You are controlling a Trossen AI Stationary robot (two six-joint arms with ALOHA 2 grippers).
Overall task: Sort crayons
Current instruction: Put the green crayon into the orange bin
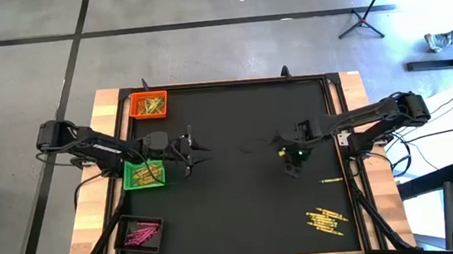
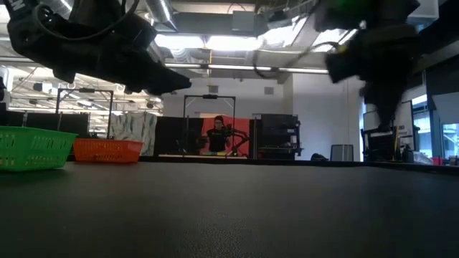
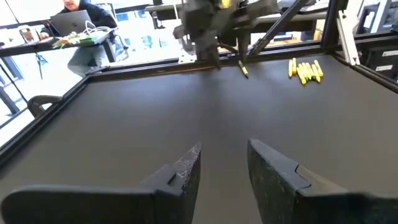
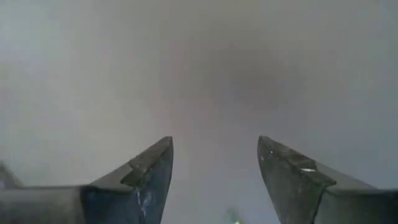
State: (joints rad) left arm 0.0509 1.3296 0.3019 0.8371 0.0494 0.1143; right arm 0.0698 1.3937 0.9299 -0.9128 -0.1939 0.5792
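On the far left of the black table mat [image 1: 234, 118] stood a small orange plastic tray [image 1: 148, 104] with orange-gold crayon sticks [image 1: 152, 107] inside. Nearer on the same side was a green plastic tray [image 1: 143, 175] that held yellow crayon sticks [image 1: 142, 176], and at the near left corner a black tray [image 1: 139, 233] held pink crayon sticks [image 1: 140, 234].

The left gripper [image 1: 195, 152] hung over the mat, just to the right of the green tray. In the left wrist view its two dark fingers [image 3: 184, 170] stood apart with only bare mat between them, so this gripper was released and held nothing.

The middle of the mat was bare.

The right gripper [image 1: 293, 164] was right of the centre, pointing down toward the mat. In the right wrist view its fingers [image 4: 153, 165] were spread wide, with only a pale grey blur between them, so it was also released and empty.

Further right, near the right edge of the mat, one single yellow crayon [image 1: 332, 181] lay alone. At the near right corner, a loose pile of yellow crayons [image 1: 325, 220] rested on the mat, well apart from all three trays.

In the low view, a person in a black top [image 2: 217, 135] was in the room behind the table.
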